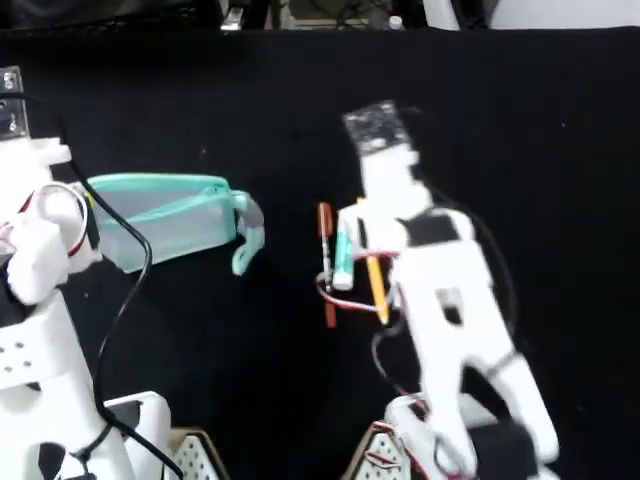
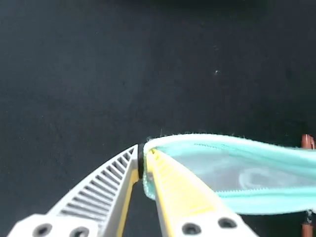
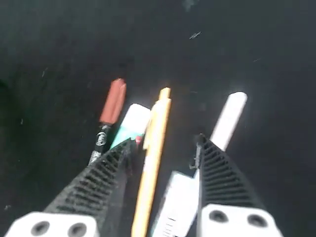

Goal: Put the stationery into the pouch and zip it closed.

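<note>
A teal, translucent pouch [image 1: 170, 218] lies at the table's left. My left gripper [image 1: 93, 215] is shut on its left end; the left wrist view shows the fingertips pinching the teal edge [image 2: 144, 165], with the pouch [image 2: 237, 170] stretching away. At the table's middle lies a cluster of stationery: a red-capped marker [image 1: 326, 262], a teal-and-white item [image 1: 343, 258] and a yellow pen [image 1: 374, 275]. My right gripper [image 3: 163, 148] hangs open just above them, with the yellow pen [image 3: 154, 158] between its fingers. Beside it lie the marker [image 3: 112, 102], the teal-and-white item [image 3: 132, 123] and a white stick [image 3: 228, 120].
The black table [image 1: 520, 130] stretches wide to the far right and back. The pouch's teal strap [image 1: 246, 235] curls off its right end toward the stationery. A black cable [image 1: 130, 290] runs along the left arm, and both arm bases stand at the near edge.
</note>
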{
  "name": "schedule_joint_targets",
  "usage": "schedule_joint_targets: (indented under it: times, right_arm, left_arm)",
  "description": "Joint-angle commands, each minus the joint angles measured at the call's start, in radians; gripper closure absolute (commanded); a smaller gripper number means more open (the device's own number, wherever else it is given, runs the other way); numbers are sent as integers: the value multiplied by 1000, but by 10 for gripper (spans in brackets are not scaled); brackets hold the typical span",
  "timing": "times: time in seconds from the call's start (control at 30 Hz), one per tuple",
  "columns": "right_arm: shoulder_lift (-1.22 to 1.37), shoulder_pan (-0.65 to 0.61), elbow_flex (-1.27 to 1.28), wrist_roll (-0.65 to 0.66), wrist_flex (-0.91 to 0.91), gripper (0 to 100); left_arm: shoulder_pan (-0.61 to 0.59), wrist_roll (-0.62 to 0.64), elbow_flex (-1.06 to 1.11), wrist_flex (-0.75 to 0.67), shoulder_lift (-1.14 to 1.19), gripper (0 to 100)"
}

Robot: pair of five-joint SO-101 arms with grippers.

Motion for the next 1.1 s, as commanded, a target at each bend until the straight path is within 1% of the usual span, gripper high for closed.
schedule_joint_targets:
  times: [0.0, 0.13, 0.3, 0.43, 0.5, 0.77, 0.93, 1.07]
  right_arm:
    - [193, -63, -148, -12, -21, 802]
    - [395, -89, -308, -12, -21, 802]
    - [621, -92, -460, -14, 3, 801]
    - [734, -92, -555, -60, 14, 801]
    - [768, -95, -587, -63, 14, 801]
    - [817, -195, -613, -52, 14, 803]
    - [851, -195, -618, -52, 9, 805]
    - [857, -195, -633, -52, 15, 863]
  left_arm:
    - [-15, -8, 102, -57, 8, 970]
    - [-15, -6, 160, -91, 8, 970]
    - [-15, -3, 160, -89, 8, 970]
    - [-7, -2, 159, -89, 8, 970]
    - [-7, -2, 159, -89, 8, 970]
    - [-8, -5, 159, -89, 8, 970]
    - [-5, -2, 157, -91, 8, 970]
    - [-5, -2, 157, -91, 8, 970]
